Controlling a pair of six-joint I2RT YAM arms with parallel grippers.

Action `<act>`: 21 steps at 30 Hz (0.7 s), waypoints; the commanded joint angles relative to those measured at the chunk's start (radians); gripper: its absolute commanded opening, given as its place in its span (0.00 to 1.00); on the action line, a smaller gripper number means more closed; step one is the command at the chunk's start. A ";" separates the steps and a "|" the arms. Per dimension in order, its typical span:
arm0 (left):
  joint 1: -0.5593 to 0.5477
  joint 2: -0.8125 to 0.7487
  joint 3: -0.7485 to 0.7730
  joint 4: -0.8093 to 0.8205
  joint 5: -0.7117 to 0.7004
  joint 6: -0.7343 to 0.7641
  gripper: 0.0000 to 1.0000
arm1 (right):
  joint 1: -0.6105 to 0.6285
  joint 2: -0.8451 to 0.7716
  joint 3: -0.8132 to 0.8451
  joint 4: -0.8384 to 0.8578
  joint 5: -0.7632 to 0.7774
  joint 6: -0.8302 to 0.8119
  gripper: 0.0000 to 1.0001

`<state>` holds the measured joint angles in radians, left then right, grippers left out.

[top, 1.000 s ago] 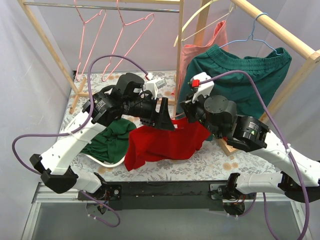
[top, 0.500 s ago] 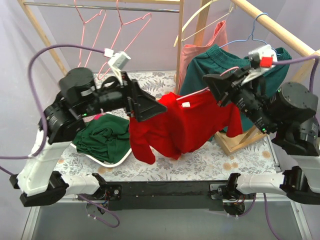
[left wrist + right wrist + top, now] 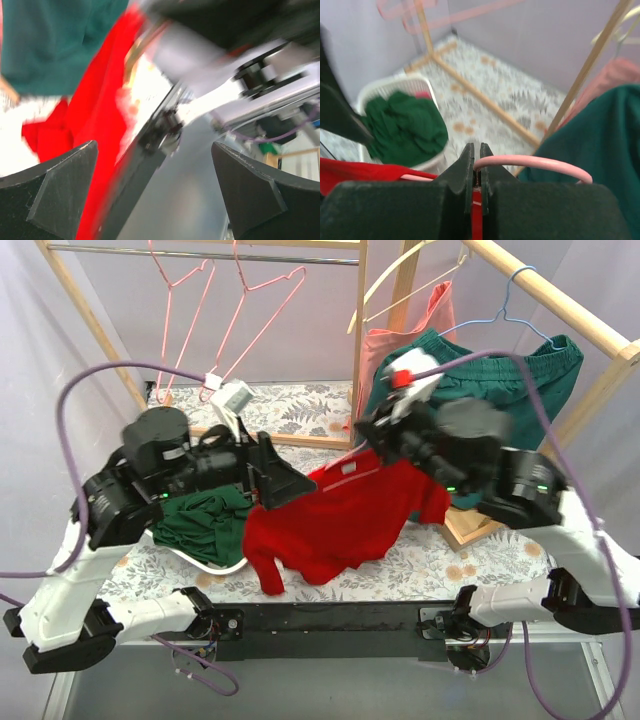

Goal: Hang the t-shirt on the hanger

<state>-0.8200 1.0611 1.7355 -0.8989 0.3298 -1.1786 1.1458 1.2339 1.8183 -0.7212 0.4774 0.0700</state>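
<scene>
Top external view has the red t-shirt point(image 3: 340, 525) slung in the air between the two arms, low over the table point(image 3: 420, 562). Its collar and white label are up at the 1 o'clock end and one sleeve droops at 7 o'clock. Right wrist view shows why it hangs there: the right end effector point(image 3: 477, 148) is pinched tight on the neck of the pink hanger point(image 3: 535, 162). The hook curls off towards 3 o'clock and red cloth lies just under the fingers. The left end effector point(image 3: 154, 147) sits at the shirt's 9 o'clock shoulder, fingers spread wide with nothing between them, though its own picture is badly smeared.

To my eye the threading step is in hand. The hanger looks to be inside the collar, but I cannot tell whether both shoulders sit on the wire. The next move likely asks the left side to tug the loose shoulder and hem straight while the right holds the hanger level, then a lift of the hook to a rail.

A flower-printed cloth covers the table. A white basket point(image 3: 205, 562) at 8 o'clock holds a dark green garment point(image 3: 200, 515). The wooden rack point(image 3: 360, 340) stands at 12 o'clock, with spare pink hangers point(image 3: 278, 305) at 11. A cream hanger point(image 3: 392, 283), a salmon cloth point(image 3: 405, 340) and a blue hanger point(image 3: 513, 285) carrying dark green clothes point(image 3: 520, 380) are round at 1 to 2 o'clock. Pale lilac walls close it in.
</scene>
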 commanded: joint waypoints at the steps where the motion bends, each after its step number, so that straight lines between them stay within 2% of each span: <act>1: 0.002 0.004 -0.123 -0.092 0.005 0.045 0.98 | -0.004 -0.059 0.050 0.071 0.018 -0.027 0.01; 4: 0.002 -0.041 -0.210 -0.062 -0.029 0.053 0.98 | -0.003 -0.085 -0.048 0.106 -0.032 0.007 0.01; 7: 0.002 -0.082 -0.232 -0.037 -0.037 0.066 0.98 | -0.003 -0.103 -0.112 0.124 -0.077 0.037 0.01; 11: 0.002 -0.058 -0.234 -0.100 -0.020 0.111 0.97 | -0.003 -0.109 -0.142 0.123 -0.094 0.060 0.01; 12: 0.002 -0.053 -0.238 -0.113 -0.006 0.128 0.90 | -0.003 -0.108 -0.142 0.117 -0.103 0.059 0.01; 17: 0.002 -0.043 -0.261 -0.132 0.052 0.204 0.69 | -0.003 -0.079 -0.105 0.085 -0.103 0.048 0.01; 21: -0.018 -0.056 -0.300 -0.127 0.051 0.241 0.57 | -0.004 -0.047 -0.057 0.051 -0.126 0.054 0.01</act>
<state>-0.8230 1.0176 1.4666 -0.9977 0.3580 -1.0115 1.1400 1.1812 1.6779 -0.7013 0.3794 0.1081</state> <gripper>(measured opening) 0.604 0.065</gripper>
